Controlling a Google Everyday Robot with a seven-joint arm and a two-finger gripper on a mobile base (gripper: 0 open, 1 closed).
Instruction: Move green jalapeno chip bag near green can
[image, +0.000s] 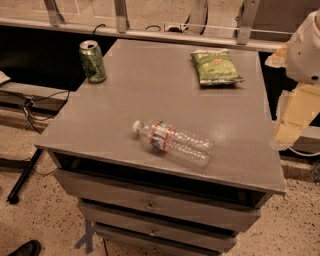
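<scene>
Green jalapeno chip bag (216, 67) lies apart from the jaws (right edge).

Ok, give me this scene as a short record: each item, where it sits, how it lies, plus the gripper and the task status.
surface: grey cabinet top, drawers below
can: green can, upright, back left corner
bag: green jalapeno chip bag, lying flat, back right, apart from the can
bottle: clear plastic bottle, on its side, front centre, cap pointing left
gripper: gripper, beyond the right edge of the top, touching none of the items
status: bag not yet near can
</scene>
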